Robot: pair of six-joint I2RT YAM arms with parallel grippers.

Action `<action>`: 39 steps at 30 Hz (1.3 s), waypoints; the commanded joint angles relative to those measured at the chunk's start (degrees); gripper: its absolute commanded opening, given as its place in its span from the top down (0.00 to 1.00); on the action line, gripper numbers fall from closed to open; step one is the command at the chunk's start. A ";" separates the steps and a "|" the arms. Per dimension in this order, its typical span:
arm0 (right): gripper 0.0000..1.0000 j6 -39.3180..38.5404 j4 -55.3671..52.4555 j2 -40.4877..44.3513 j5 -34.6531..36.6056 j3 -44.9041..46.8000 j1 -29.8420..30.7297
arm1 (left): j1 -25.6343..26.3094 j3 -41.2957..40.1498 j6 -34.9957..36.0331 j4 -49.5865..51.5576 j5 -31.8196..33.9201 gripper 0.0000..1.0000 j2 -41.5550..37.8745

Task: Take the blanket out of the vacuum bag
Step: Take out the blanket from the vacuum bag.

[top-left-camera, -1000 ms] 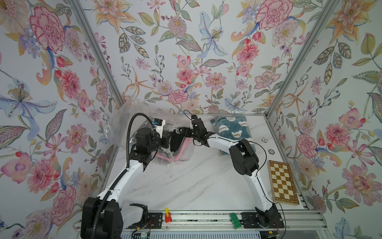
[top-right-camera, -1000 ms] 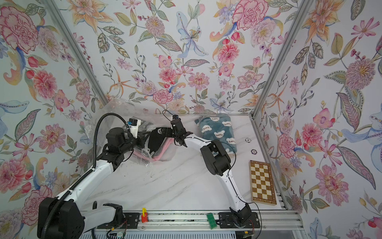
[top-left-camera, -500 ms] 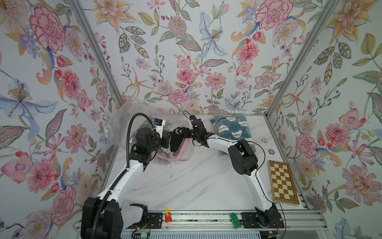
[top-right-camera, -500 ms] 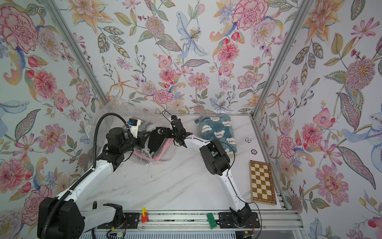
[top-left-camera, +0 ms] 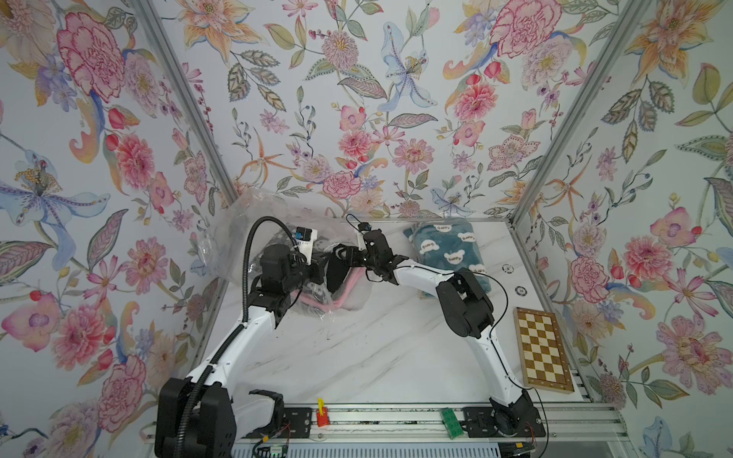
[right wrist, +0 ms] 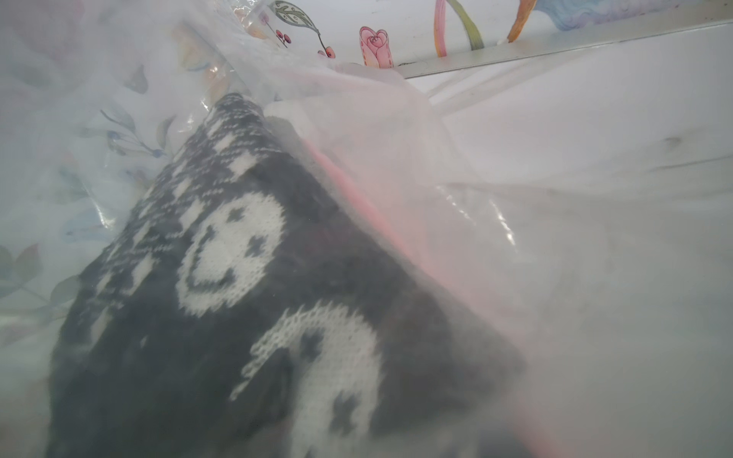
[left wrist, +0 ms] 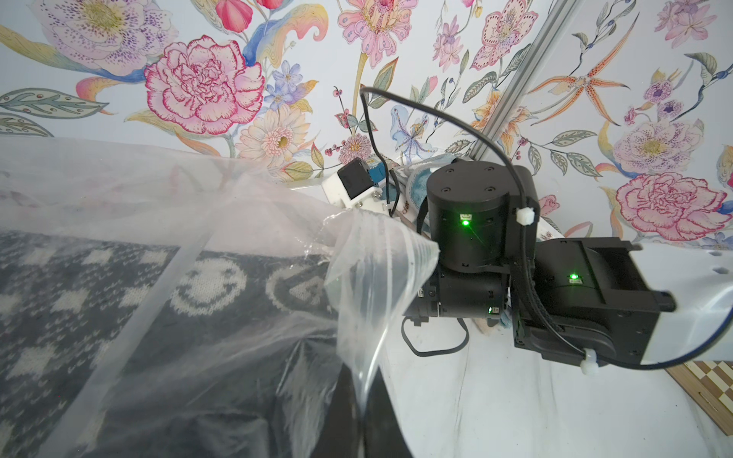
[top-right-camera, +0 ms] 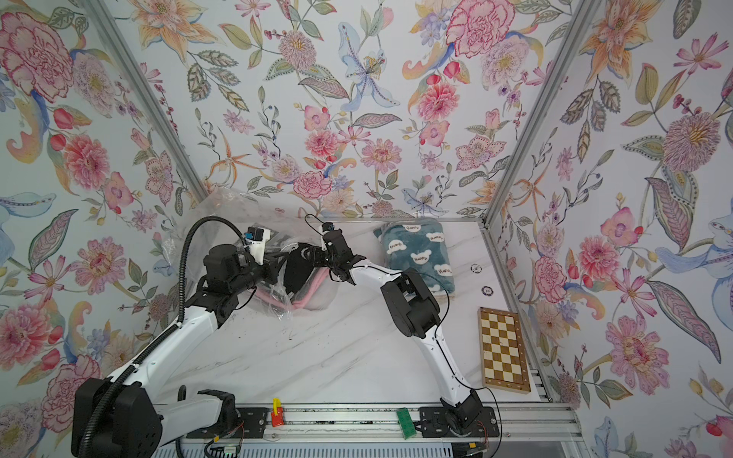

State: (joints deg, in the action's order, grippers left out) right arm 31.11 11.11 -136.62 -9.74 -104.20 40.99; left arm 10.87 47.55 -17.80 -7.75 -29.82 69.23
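Barely anything has shifted since a second ago; both arms still meet at the bag. Nearest me, the chessboard (top-left-camera: pixel 543 349) lies at the table's (top-left-camera: pixel 357 357) right edge. Further in, on the left, the left gripper (top-left-camera: pixel 317 266) is pressed together against the vacuum bag (top-left-camera: pixel 254 222). I cannot tell how wide the right gripper (top-left-camera: pixel 349 255) stands. The dark smiley blanket (right wrist: pixel 238 277) and a pink blanket (top-left-camera: pixel 345 295) are inside the bag. Farthest back, a teal blanket (top-left-camera: pixel 448 246) lies outside it.
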 commanded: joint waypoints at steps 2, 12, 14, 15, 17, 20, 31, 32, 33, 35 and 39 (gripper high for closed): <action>0.70 -0.19 -2.52 0.68 -2.23 -2.15 0.83 | -0.06 0.53 0.09 -1.34 -0.85 0.98 -0.50; 1.00 -2.98 -8.78 2.89 -1.52 -8.30 1.87 | -0.07 0.70 0.39 -0.96 -0.03 0.98 -0.15; 1.00 -3.17 -11.57 3.01 -1.18 -11.58 2.48 | -0.15 0.87 0.58 -0.72 0.29 0.98 -0.06; 1.00 -3.38 -12.97 2.98 -0.74 -13.19 2.81 | -0.22 0.88 0.58 -0.71 0.42 0.98 -0.06; 1.00 -4.23 -16.15 2.94 0.62 -16.66 3.89 | -0.38 0.88 0.66 -0.63 0.64 0.98 0.03; 1.00 -4.60 -19.25 2.98 2.08 -19.77 5.33 | -0.55 0.88 0.78 -0.45 1.03 0.98 -0.06; 1.00 14.51 -18.96 13.96 10.61 -4.96 6.59 | -2.81 0.97 0.52 -0.68 3.18 0.96 1.28; 1.00 15.22 -17.14 15.84 11.63 -1.69 6.51 | -3.18 1.05 0.24 -0.91 2.79 0.96 1.70; 1.00 15.67 -16.24 17.56 12.98 0.83 6.31 | -3.48 1.14 -0.02 -1.02 2.35 0.97 2.02; 1.00 16.37 -15.42 20.00 13.36 5.12 5.03 | -3.58 1.14 -0.04 -1.12 2.23 0.97 2.22; 1.00 17.63 -8.53 25.63 11.24 16.69 1.41 | -3.63 1.01 0.05 -1.22 2.40 0.97 1.87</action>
State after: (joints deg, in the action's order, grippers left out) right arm 46.00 -3.31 -114.54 0.51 -92.33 45.17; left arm 7.77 47.55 -17.80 -7.79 -27.88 71.07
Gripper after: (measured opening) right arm 0.062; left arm 0.047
